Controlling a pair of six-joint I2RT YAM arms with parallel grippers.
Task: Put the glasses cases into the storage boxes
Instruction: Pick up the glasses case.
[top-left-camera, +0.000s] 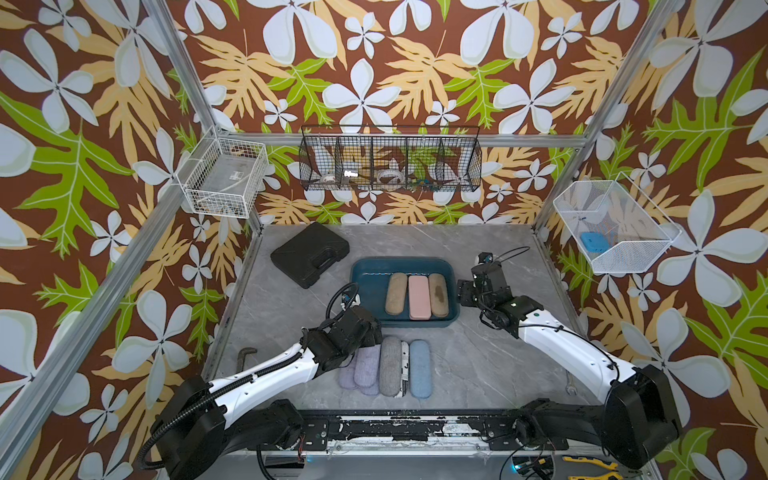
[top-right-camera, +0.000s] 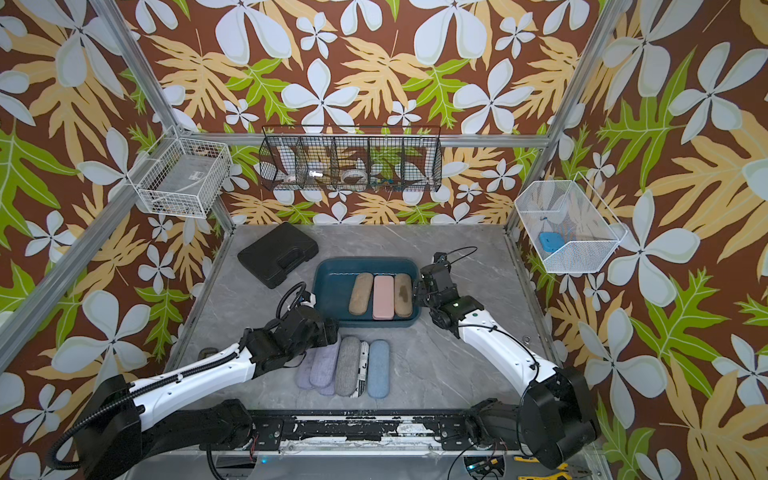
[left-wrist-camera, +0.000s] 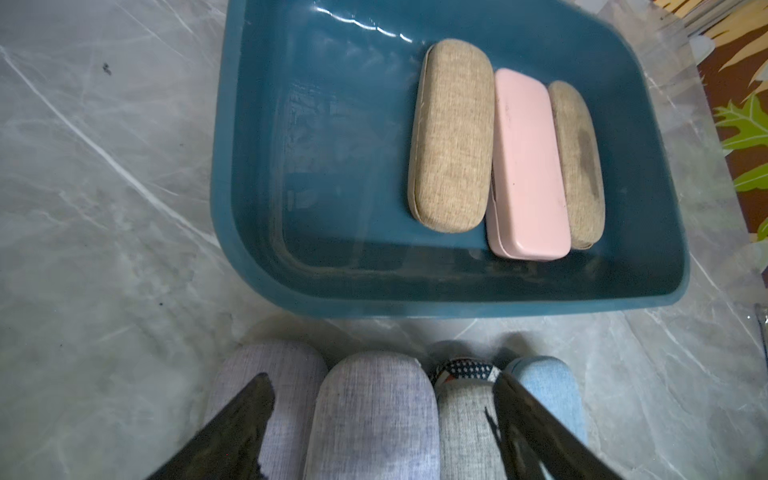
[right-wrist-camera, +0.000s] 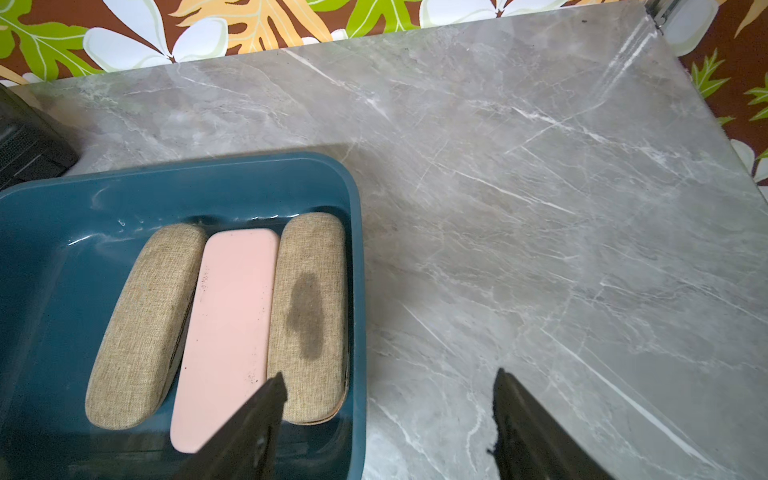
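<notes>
My left tool (left-wrist-camera: 380, 378) hangs released, jaws spread above a lavender case (left-wrist-camera: 374, 415) and the grey case (left-wrist-camera: 463, 428) on the worktop (left-wrist-camera: 104, 208), near the teal tub (left-wrist-camera: 249, 166). My right tool (right-wrist-camera: 390, 374), unclenched and empty, hangs in the air by the tub's right side. Inside lies a pink case (left-wrist-camera: 525, 166) between two tan cases (left-wrist-camera: 451, 137).

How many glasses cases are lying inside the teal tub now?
3, side by side in the tub: a tan case, a pink case in the middle, and a stained tan case. None seems hidden.
</notes>
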